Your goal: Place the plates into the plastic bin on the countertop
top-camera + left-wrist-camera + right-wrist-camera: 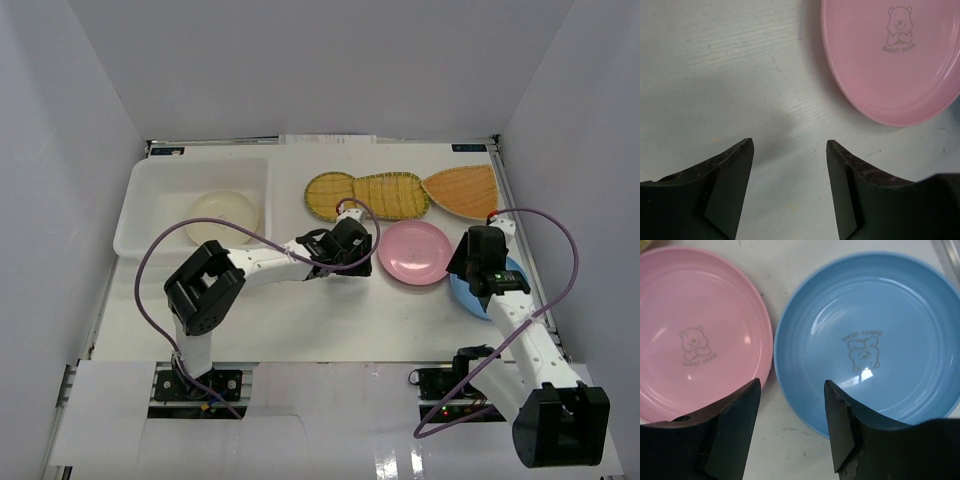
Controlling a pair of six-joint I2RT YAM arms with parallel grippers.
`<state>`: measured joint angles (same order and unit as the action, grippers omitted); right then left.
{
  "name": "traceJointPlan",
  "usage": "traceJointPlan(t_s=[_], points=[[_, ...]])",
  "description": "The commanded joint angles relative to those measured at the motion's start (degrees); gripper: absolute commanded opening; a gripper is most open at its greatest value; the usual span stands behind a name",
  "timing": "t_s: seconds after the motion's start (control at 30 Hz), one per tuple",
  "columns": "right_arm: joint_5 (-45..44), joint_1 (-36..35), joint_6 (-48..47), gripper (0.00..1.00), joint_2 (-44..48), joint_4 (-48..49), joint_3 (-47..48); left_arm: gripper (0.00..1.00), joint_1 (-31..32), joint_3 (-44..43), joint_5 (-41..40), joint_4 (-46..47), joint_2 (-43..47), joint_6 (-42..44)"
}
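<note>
Our plastic bin [143,205] sits far left on the countertop [300,312], with one cream plate [222,217] inside. Right of the bin lie three straw trays [392,194], then one pink plate [414,252], then one blue plate [865,340], farthest away. Our left gripper [789,145], partly open, is just bin-side of the pink one. Our right gripper [792,385], partly open, hangs over the blue rim.

My top camera sits above and behind my bases, looking down on the whole walled countertop [330,320]. My left wrist camera looks down from close over the surface past my left gripper [789,145], catching the pink plate [895,65] at upper right. My right wrist camera, equally near, looks past my right gripper [792,383] at the blue plate [865,340] and that same pink plate, which all three views share.
</note>
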<state>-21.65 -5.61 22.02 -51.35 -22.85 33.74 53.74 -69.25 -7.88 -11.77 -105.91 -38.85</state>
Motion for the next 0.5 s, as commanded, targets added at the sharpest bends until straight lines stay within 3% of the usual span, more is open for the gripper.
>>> traceJointPlan(t_s=[0.0,0.33,0.47], points=[[2.67,0.77,-0.66,0.6,-1.55,-1.58,-0.42,0.71,-0.3,-4.83,-3.11,3.33,-0.26,-1.05],[1.61,1.39,2.06,0.52,-4.36,-0.97,-3.68,0.73,0.14,-5.1,-0.56,13.33,-5.97,-4.39],[2.75,1.65,2.24,0.49,-7.0,-0.62,-3.5,0.7,0.05,-9.93,-0.12,12.12,-12.11,-4.83]])
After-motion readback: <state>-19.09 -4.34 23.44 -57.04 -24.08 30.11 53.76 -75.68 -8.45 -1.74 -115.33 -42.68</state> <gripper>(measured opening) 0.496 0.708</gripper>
